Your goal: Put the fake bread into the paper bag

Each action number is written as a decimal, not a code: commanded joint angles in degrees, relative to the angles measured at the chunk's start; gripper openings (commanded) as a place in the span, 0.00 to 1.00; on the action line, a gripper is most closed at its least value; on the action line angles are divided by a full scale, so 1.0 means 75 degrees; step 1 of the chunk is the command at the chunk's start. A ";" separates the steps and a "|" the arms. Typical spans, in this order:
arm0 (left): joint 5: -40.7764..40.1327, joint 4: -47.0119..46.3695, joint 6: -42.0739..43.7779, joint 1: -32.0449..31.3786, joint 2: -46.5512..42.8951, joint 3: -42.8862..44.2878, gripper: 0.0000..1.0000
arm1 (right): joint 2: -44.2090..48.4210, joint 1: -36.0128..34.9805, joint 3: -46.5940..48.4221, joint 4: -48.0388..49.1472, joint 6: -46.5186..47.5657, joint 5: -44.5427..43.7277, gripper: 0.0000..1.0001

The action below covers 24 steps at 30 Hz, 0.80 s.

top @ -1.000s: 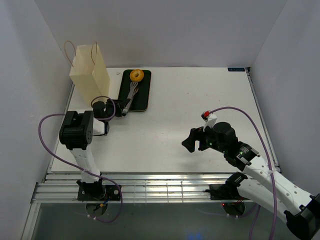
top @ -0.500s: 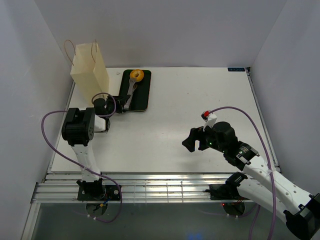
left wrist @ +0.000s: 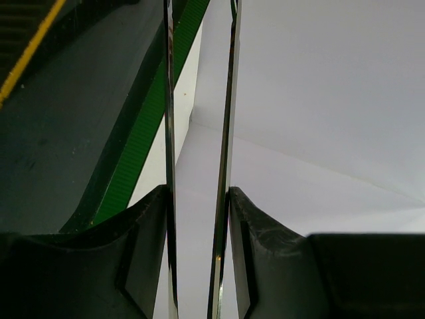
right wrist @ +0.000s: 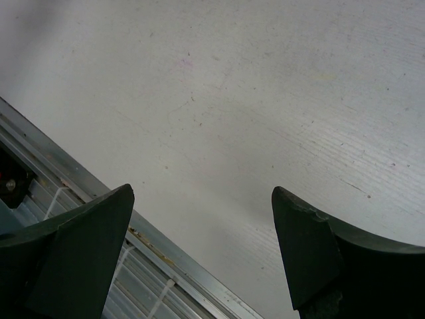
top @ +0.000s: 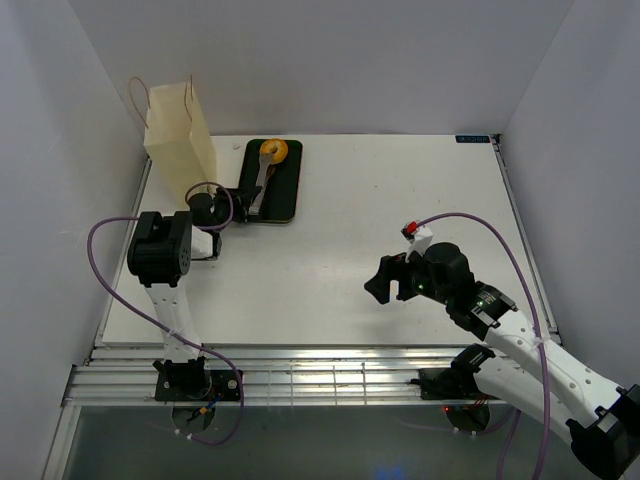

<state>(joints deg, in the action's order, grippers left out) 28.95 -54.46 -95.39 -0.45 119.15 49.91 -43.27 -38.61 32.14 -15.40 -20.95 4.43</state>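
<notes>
An orange-brown ring of fake bread (top: 273, 150) lies at the far end of a black tray (top: 290, 195). My left gripper (top: 243, 203) (left wrist: 197, 193) is shut on metal tongs (top: 261, 178) (left wrist: 169, 133). The two tong blades run between its fingers out over the tray, and their tips reach the ring's near edge. The ring is out of the left wrist view. The paper bag (top: 180, 135) stands upright just left of the tray, handles up. My right gripper (top: 385, 280) (right wrist: 202, 193) hangs open over bare table, holding nothing.
The tray's green rim (left wrist: 143, 126) shows in the left wrist view. The table's near metal edge (right wrist: 99, 199) lies under the right gripper. White walls close in the table at the back and on both sides.
My left arm has pushed forward, and the tongs have slid along the tray until their tips reach the ring. The right arm has not moved.
</notes>
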 commanded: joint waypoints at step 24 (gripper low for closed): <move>0.0054 0.0194 0.0215 -0.0046 0.0133 0.0600 0.34 | 0.0191 0.0121 0.0250 0.0061 0.0133 -0.0051 0.90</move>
<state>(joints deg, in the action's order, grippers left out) 29.10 -52.47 -95.04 -0.56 121.56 53.93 -42.81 -38.02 32.14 -15.53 -20.73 4.45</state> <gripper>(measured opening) 0.426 0.901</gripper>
